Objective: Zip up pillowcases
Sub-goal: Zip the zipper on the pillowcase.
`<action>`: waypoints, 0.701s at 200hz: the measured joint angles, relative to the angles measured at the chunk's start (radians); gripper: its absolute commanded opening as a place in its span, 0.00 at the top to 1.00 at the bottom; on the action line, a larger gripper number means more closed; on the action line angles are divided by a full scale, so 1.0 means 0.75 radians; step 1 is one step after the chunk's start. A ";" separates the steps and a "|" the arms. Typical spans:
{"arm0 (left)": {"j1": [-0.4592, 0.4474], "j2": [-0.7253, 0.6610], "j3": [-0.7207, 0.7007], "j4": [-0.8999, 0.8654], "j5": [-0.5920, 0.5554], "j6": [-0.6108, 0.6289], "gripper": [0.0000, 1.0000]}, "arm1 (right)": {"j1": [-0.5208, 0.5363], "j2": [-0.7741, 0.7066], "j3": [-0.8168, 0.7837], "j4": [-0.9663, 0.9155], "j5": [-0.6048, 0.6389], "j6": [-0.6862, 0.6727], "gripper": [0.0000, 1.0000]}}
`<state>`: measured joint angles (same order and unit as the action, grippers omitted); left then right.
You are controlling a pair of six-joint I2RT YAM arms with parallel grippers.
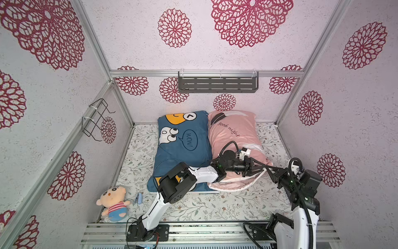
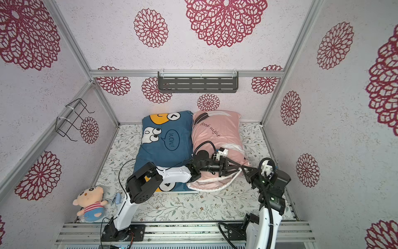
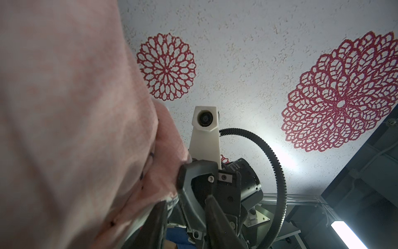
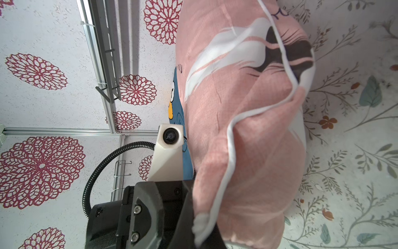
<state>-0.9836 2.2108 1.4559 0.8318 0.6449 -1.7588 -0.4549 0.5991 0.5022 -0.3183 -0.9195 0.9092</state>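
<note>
Nearest the camera, both arm bases sit on the metal rail (image 1: 193,231). Near-left on the floral sheet (image 1: 215,204) lies a plush doll (image 1: 114,202), face up, with a small blue clip-like item (image 1: 139,198) just beside it. The left arm (image 1: 204,173) reaches across the near end of the blue pillowcase (image 1: 187,155) toward the near right corner of the pink pillowcase (image 1: 232,138). The left gripper (image 1: 264,168) and right gripper (image 1: 270,170) meet tip to tip at that corner. Right gripper is clenched on the pink pillowcase's white-piped edge (image 4: 230,138); the right wrist view shows the fabric bunched and running down into its fingers. Left gripper's fingers stand a little apart at the same edge; cannot tell whether they pinch anything. The two pillowcases lie side by side, touching, mid-sheet and running back to the rear wall, blue on the left, pink on the right, with the "good night" script toward the far end. Beyond, on the back wall, is a grey slotted shelf (image 1: 218,84); a black wire rack (image 1: 97,118) hangs on the left wall.
</note>
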 measured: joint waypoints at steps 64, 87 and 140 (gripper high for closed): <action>-0.001 0.001 0.000 0.001 0.000 -0.005 0.75 | 0.000 0.002 0.000 -0.001 0.005 0.000 1.00; -0.001 0.003 0.000 0.001 0.001 -0.007 0.78 | 0.000 0.002 0.000 -0.001 0.009 0.000 1.00; -0.009 0.014 0.001 0.003 0.003 -0.009 0.81 | 0.000 0.002 0.001 -0.001 0.009 0.001 1.00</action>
<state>-0.9905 2.2215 1.4567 0.8337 0.6472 -1.7653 -0.4549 0.6006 0.5026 -0.3191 -0.9127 0.9096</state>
